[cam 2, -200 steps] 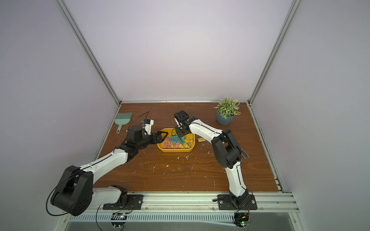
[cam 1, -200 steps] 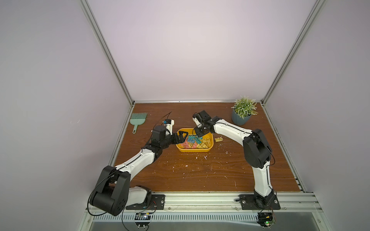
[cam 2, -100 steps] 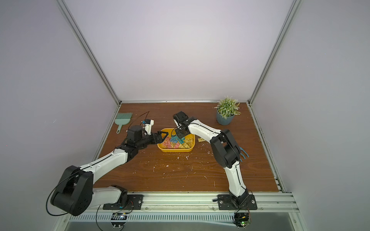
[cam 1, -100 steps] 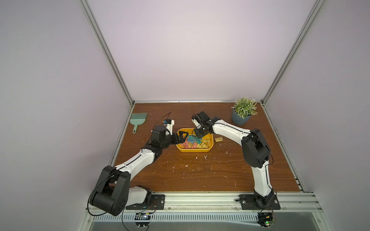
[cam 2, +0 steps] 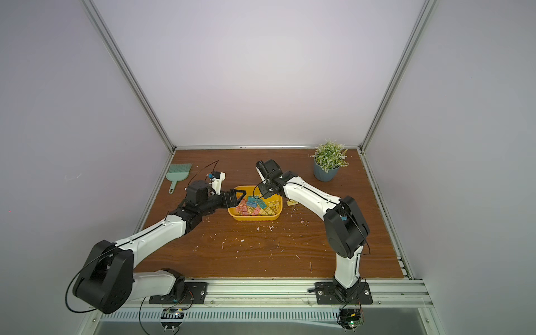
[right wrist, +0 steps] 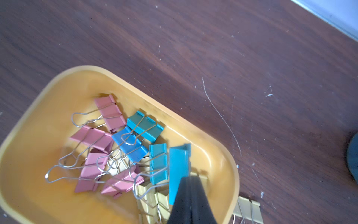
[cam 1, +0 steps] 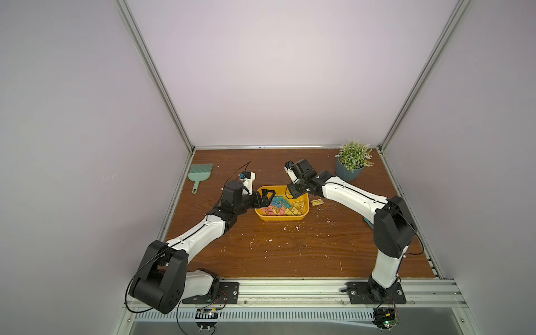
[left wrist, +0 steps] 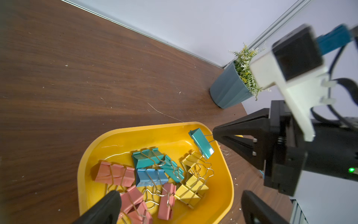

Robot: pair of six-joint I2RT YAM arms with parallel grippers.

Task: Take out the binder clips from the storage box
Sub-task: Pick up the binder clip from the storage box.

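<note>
One teal binder clip point(left wrist: 201, 143) hangs pinched in the right hand point(left wrist: 214, 133) over the storage box point(left wrist: 135, 128) — left hand point(cam 1: 267, 195) spread.

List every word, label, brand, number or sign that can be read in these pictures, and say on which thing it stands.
None: no view shows any readable text.
The binder clips, the teal binder clip in the right gripper, the storage box, the plant pot and the brush carry no print.
Small circuit boards at the front rail: any marking is too small to read.
</note>
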